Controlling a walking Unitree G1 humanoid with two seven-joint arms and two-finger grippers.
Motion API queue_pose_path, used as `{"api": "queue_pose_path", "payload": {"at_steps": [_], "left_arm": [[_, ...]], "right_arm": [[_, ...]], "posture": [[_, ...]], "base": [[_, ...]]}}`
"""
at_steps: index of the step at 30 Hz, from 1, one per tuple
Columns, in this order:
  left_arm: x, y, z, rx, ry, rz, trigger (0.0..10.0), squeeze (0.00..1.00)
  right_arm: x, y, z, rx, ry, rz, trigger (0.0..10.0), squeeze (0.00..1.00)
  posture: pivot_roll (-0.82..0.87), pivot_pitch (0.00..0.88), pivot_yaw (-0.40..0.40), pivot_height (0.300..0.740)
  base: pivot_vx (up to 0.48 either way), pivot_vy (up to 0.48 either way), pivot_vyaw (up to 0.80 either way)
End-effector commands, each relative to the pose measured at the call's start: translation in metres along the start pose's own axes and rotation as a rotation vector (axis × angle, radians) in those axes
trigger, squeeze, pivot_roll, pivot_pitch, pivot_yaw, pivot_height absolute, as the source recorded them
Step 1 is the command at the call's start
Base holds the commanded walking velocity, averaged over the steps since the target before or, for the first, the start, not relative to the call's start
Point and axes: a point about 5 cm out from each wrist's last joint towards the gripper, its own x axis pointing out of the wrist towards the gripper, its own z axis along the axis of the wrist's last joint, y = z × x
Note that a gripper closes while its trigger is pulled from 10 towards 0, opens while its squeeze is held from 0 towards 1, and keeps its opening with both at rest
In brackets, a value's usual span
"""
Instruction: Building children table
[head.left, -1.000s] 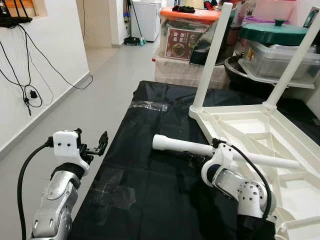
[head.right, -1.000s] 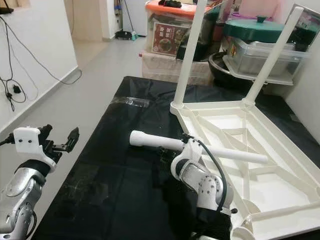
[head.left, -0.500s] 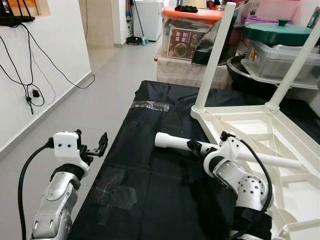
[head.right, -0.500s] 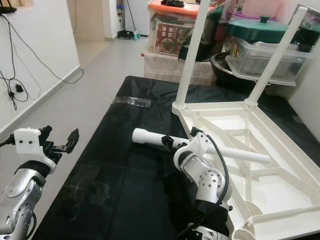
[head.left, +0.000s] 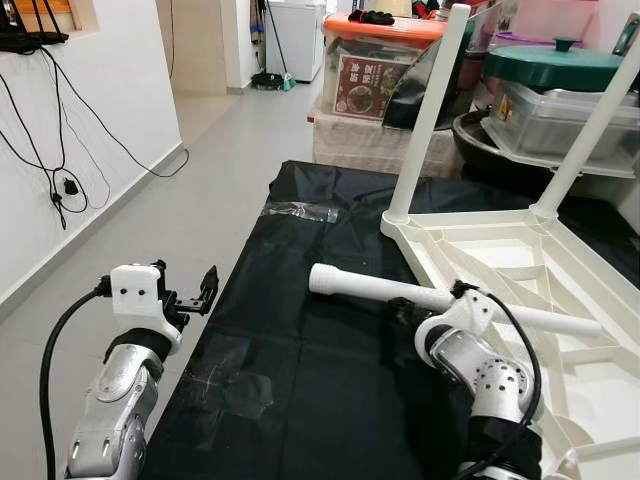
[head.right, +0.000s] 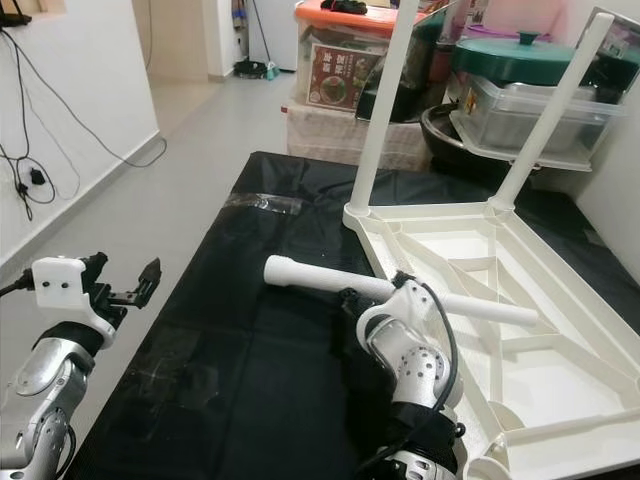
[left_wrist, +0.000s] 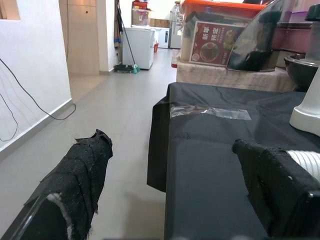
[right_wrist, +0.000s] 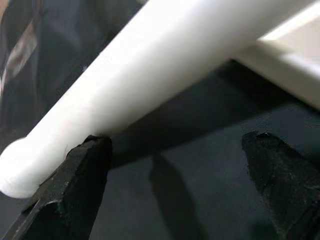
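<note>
White children's table (head.left: 520, 262) lies upside down on a black cloth (head.left: 300, 370) spread on the floor, at the robot's right, with two legs already fitted and standing up: one leg (head.left: 425, 115) at the far-left corner, another leg (head.left: 590, 125) further right. A third, loose leg (head.left: 450, 300) lies on its side, its thick end on the cloth and its far end resting across the upturned table frame. Right gripper (right_wrist: 177, 192) sits low just beside the loose leg, about mid-length; in the right wrist view its fingers (right_wrist: 82, 175) are spread apart, one fingertip touching the underside of the leg, the other clear of it over the cloth, so nothing is pinched. Right arm (head.left: 480, 375) bends in from below. Left gripper (head.left: 200, 292) hovers off the left edge of the cloth over grey floor tiles (head.left: 190, 190), fingers (left_wrist: 82, 170) spread, holding nothing, well apart from the loose leg. A strip of clear tape (head.left: 300, 211) sticks to the cloth at its far left side. Behind the cloth stand stacked storage boxes, one with an orange lid (head.left: 385, 28), and a green-lidded pot (head.left: 550, 68) on a plastic container. Cables (head.left: 55, 150) hang on the white wall at left.
</note>
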Motion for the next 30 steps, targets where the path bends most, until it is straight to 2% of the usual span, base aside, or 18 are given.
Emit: {"api": "queue_pose_path", "payload": {"at_steps": [1, 9, 15, 30], "left_arm": [[0.000, -0.001, -0.006, -0.001, 0.031, 0.001, 10.0, 0.00], [-0.002, -0.001, -0.007, 0.004, 0.036, 0.000, 10.0, 0.00], [-0.002, -0.002, -0.008, 0.004, 0.038, -0.004, 10.0, 0.00], [0.001, -0.004, -0.009, 0.006, 0.042, -0.017, 10.0, 0.00]], "right_arm": [[0.001, 0.033, -0.009, 0.092, 0.019, 0.093, 10.0, 0.00], [-0.004, 0.042, -0.010, 0.098, 0.029, 0.140, 10.0, 0.00], [-0.006, 0.040, -0.012, 0.105, 0.034, 0.138, 10.0, 0.00], [0.001, 0.049, -0.018, 0.177, 0.051, 0.121, 10.0, 0.00]], "posture": [[0.08, 0.000, -0.099, 0.740], [0.08, 0.000, -0.100, 0.740], [0.08, 0.000, -0.096, 0.740], [0.08, 0.000, -0.102, 0.740]], "base": [[0.000, 0.000, 0.00], [0.000, 0.000, 0.00], [0.000, 0.000, 0.00], [0.000, 0.000, 0.00]]}}
